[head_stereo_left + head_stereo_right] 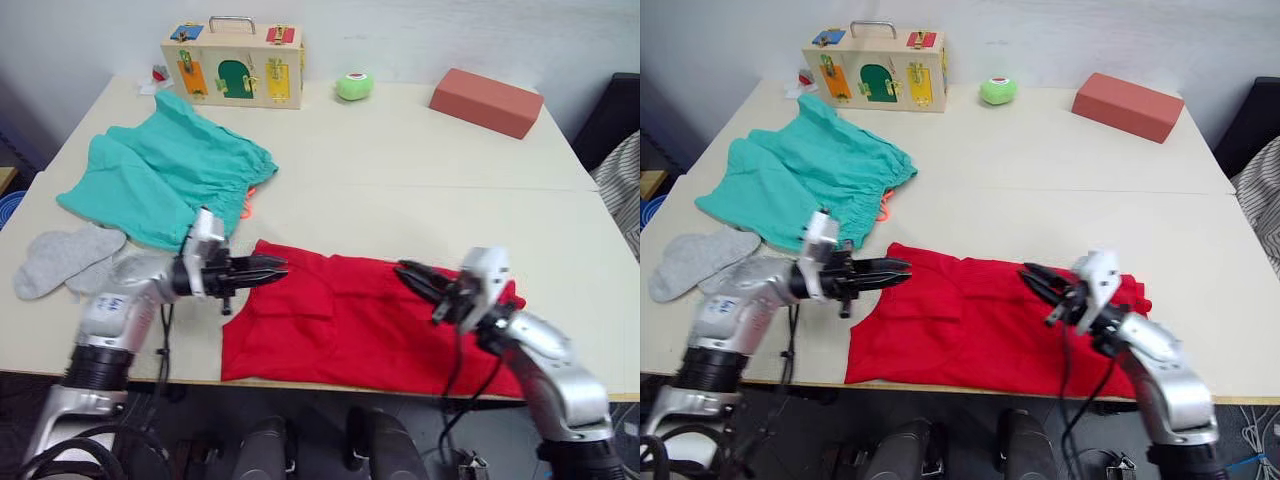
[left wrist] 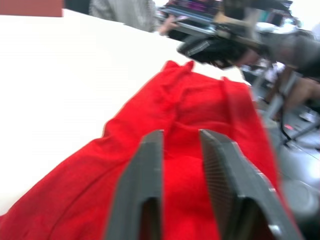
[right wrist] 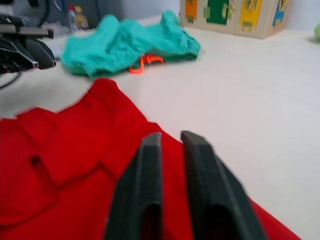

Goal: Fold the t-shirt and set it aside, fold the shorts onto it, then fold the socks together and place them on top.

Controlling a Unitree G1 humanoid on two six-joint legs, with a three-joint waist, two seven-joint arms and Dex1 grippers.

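The red t-shirt (image 1: 370, 320) lies crumpled flat along the table's front edge, its left part folded over into a panel. My left gripper (image 1: 275, 268) hovers just above the shirt's left edge, fingers narrowly open and empty, pointing right. Over the shirt's right part my right gripper (image 1: 408, 272) points left, fingers a small gap apart with nothing between them. The teal-green shorts (image 1: 160, 175) are bunched at the back left, an orange drawstring (image 3: 145, 62) showing at the waist. Both grey socks (image 1: 65, 260) lie flat at the left edge, overlapping.
A wooden latch box (image 1: 233, 65), a green ball (image 1: 354, 86) and a red-brown block (image 1: 487, 101) stand along the back of the cream table (image 1: 400, 180). Bare tabletop stretches between the shirt and those things.
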